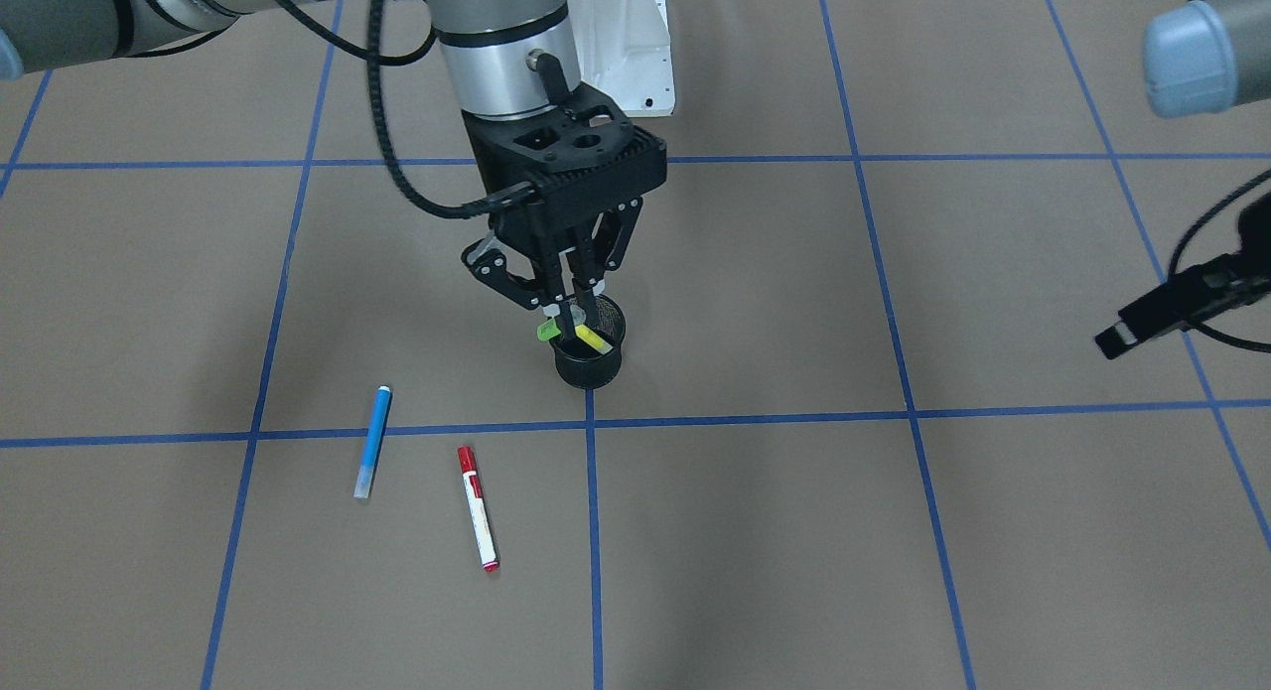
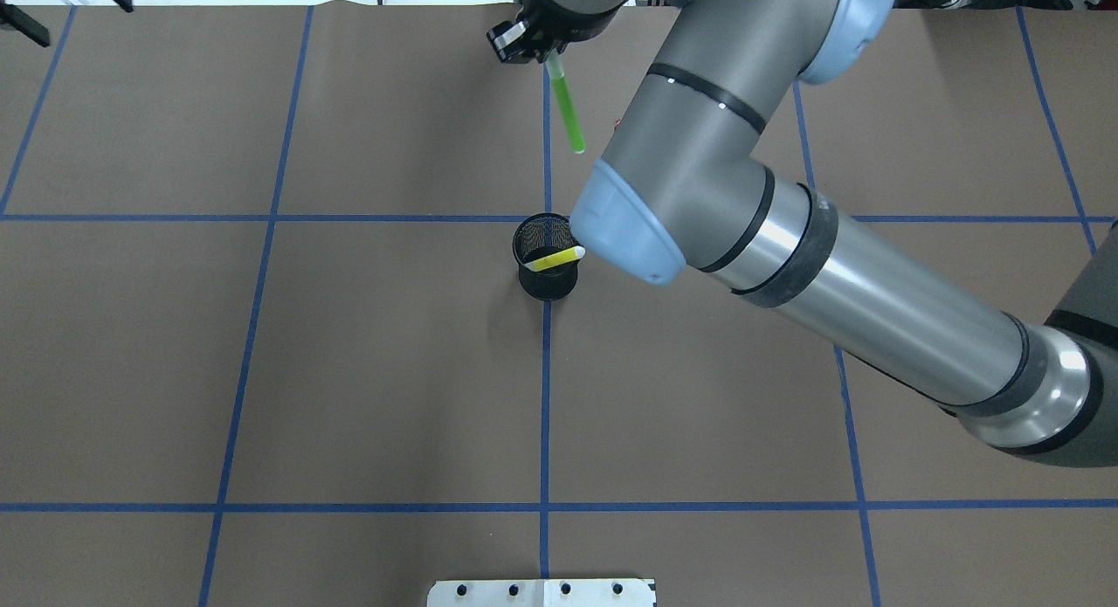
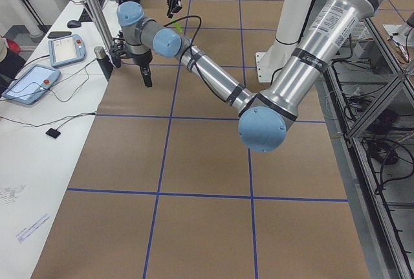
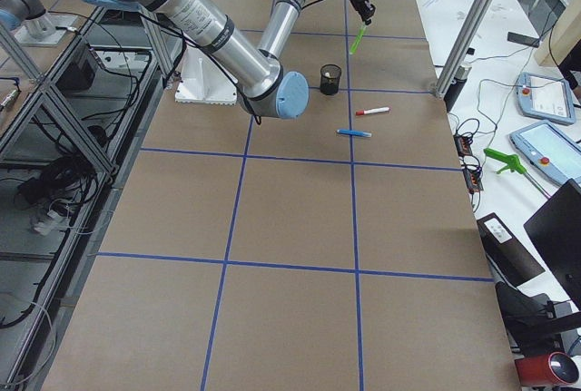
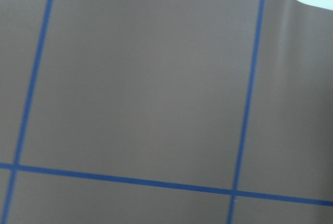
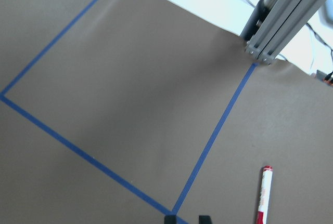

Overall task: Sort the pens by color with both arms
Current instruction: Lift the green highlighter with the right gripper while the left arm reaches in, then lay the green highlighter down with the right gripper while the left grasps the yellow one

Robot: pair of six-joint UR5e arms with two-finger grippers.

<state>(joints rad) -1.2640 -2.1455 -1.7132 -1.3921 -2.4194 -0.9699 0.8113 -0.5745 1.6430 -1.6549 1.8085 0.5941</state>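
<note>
Cup (image 1: pixel 588 367) sits at the middle of the table (image 1: pixel 894 571) with the yellow pen (image 2: pixel 559 258) leaning inside. My right hand (image 1: pixel 568 313) is clenched on the green pen (image 2: pixel 569 109), held clear of the table near the cup. Toward the far edge, right of centre, the blue pen (image 1: pixel 374 442) and red pen (image 1: pixel 478 506) lie near each other, not touching. My left hand (image 1: pixel 1122 335) hangs by the far-left corner; it is open and empty.

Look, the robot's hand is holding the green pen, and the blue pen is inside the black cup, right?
Not quite. The overhead view shows the yellow pen inside the black cup; the blue pen lies on the table. The right hand is holding the green pen.
</note>
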